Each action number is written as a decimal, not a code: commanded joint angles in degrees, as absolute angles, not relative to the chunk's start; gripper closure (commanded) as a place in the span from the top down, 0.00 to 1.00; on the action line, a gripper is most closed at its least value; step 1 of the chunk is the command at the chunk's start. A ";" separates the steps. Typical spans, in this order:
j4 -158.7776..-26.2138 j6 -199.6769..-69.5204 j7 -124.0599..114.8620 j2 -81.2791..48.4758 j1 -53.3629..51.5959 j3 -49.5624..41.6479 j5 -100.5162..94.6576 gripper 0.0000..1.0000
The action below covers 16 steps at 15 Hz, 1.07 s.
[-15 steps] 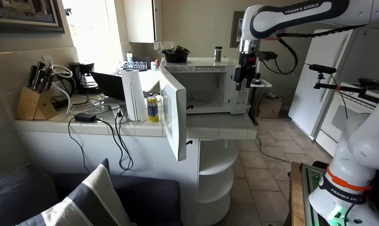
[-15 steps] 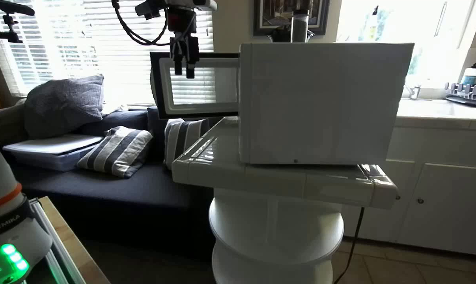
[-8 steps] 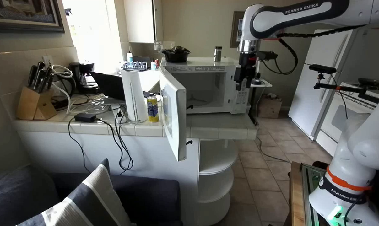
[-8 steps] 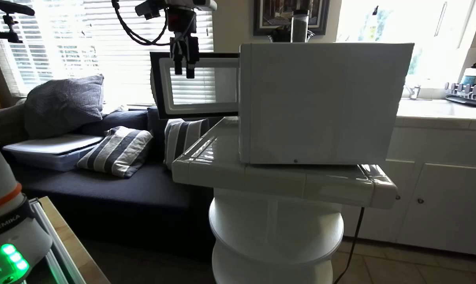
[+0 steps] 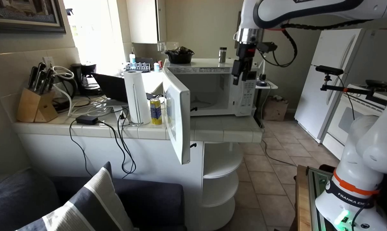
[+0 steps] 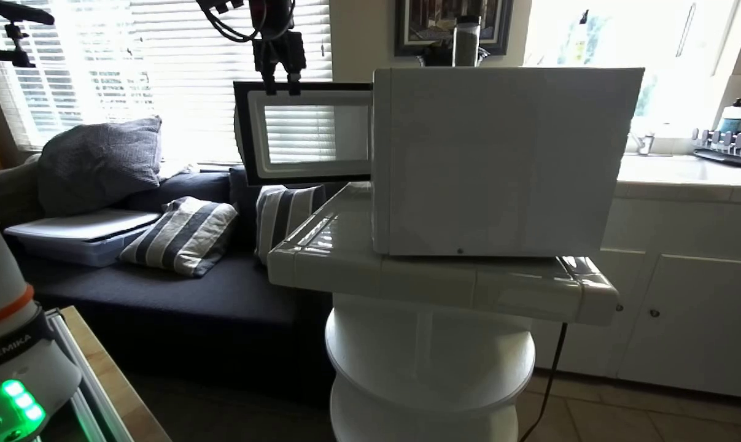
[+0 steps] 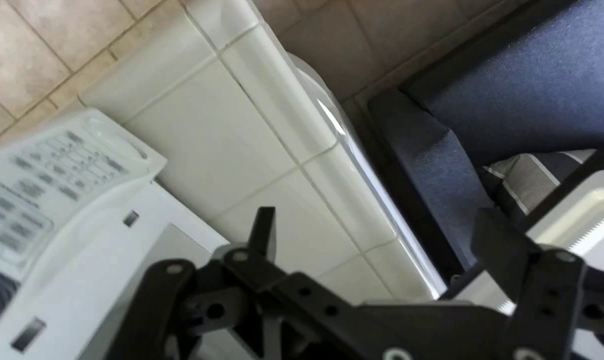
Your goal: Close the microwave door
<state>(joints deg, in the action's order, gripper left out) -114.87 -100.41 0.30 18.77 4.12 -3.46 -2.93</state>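
Note:
The microwave door (image 5: 181, 122) stands wide open, swung out from the left side of the white microwave (image 5: 244, 96). In an exterior view the inner side of the door (image 6: 256, 138) shows a dark border, sticking out left of the microwave (image 6: 499, 159). My gripper (image 5: 240, 80) is open and empty, with its fingers pointing down. It is in front of the microwave's right front part, near its top, and apart from the door. In the wrist view, the gripper's fingers (image 7: 382, 220) are spread. The door's corner (image 7: 602, 197) shows at the right, the control panel at the left.
A tiled counter (image 5: 225, 134) carries the microwave. A jar (image 5: 222, 55) and a black bowl (image 5: 180, 57) stand on top of it. A paper towel roll (image 5: 137, 98) and yellow can (image 5: 155, 111) stand behind the door. A dark sofa (image 6: 161, 301) lies beyond the counter.
My gripper was still at first, then rose in both exterior views. Its fingers remain apart. The microwave door has not moved.

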 commanded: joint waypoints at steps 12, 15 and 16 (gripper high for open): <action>-97.14 -116.53 18.02 9.31 -8.72 7.16 -3.80 0.42; -95.80 -121.34 24.49 5.89 -10.77 8.26 -2.60 0.18; -95.25 -122.31 27.37 4.90 -11.30 8.31 -1.46 0.11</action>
